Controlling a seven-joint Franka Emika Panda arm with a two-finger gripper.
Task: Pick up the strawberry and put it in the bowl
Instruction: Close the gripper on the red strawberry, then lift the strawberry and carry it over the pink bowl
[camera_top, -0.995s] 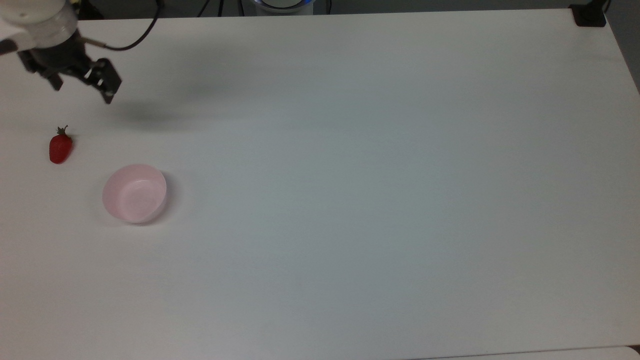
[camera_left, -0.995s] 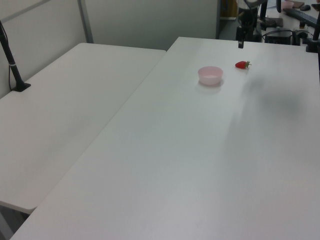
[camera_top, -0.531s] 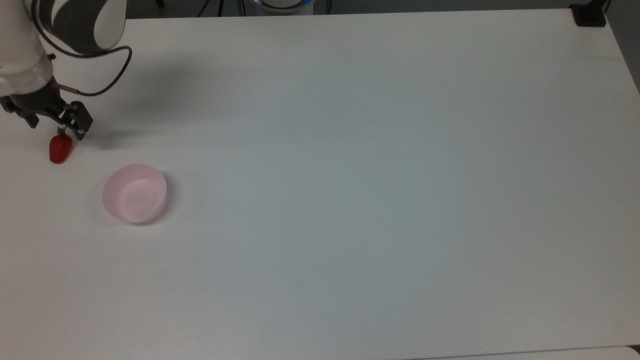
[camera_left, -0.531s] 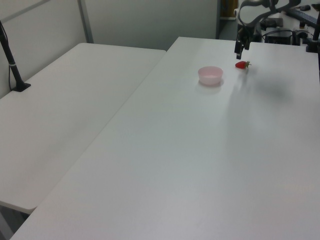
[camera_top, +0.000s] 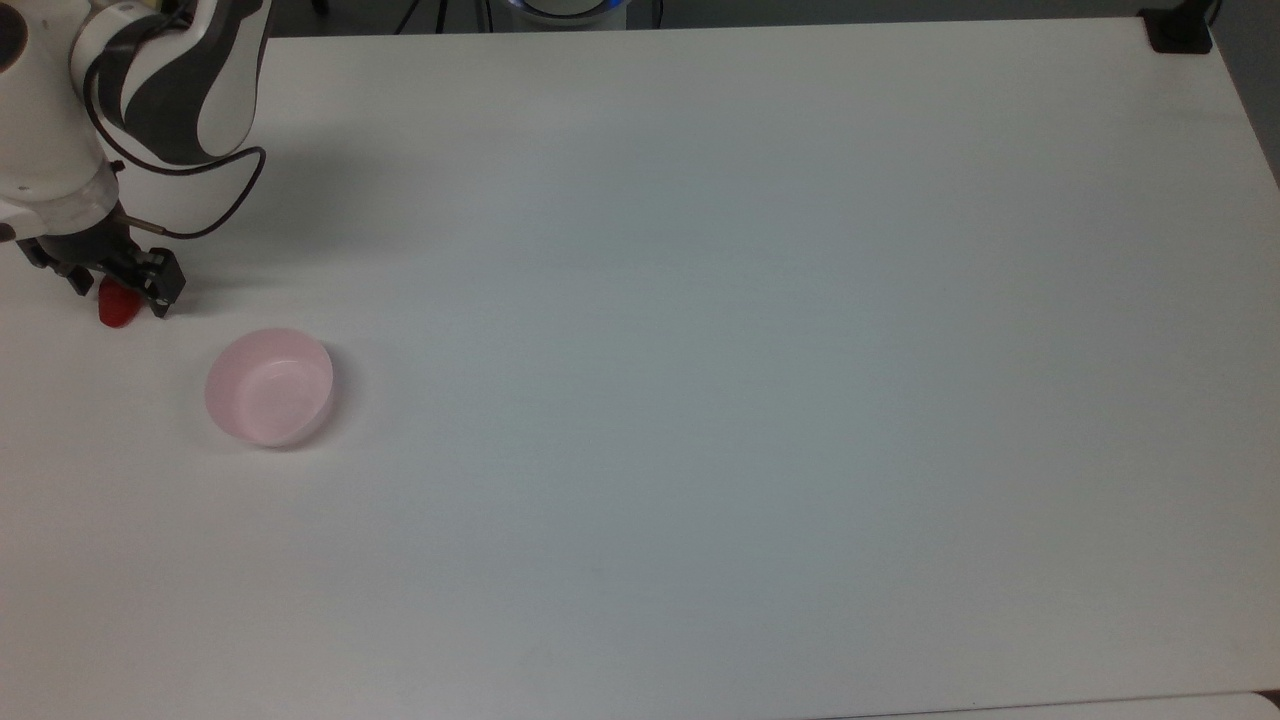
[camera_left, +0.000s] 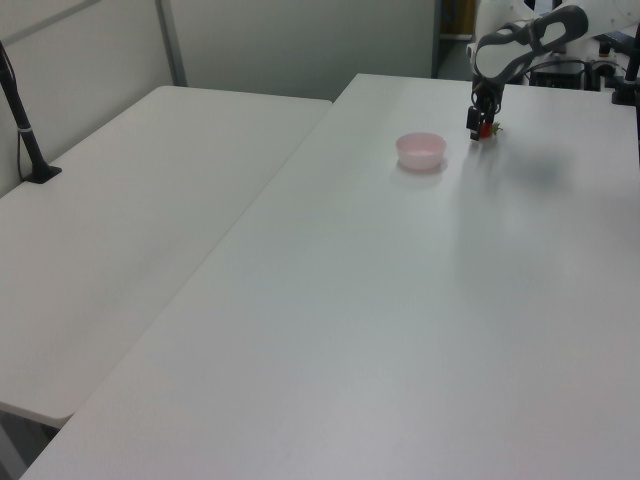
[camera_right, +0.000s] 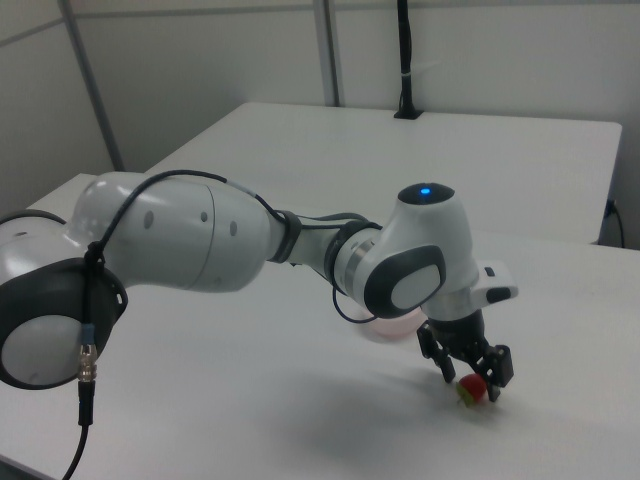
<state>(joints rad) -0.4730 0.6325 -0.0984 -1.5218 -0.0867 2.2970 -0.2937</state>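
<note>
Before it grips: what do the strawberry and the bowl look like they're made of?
Strawberry: uniform, glossy bright red, so probably a plastic or rubber replica; hardness can't be judged. Bowl: pale pink with a thin wall and smooth, plain inside, most likely lightweight plastic with a satin finish.

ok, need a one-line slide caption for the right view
Black gripper lowered over the strawberry on the white table, fingers straddling it, pink bowl partly hidden behind the arm.

A lab: bare white tables (camera_left: 150, 200), grey partition walls (camera_right: 200, 60), a clamped camera pole (camera_left: 20, 110).

Overhead plus seemingly opposed side cameras
</note>
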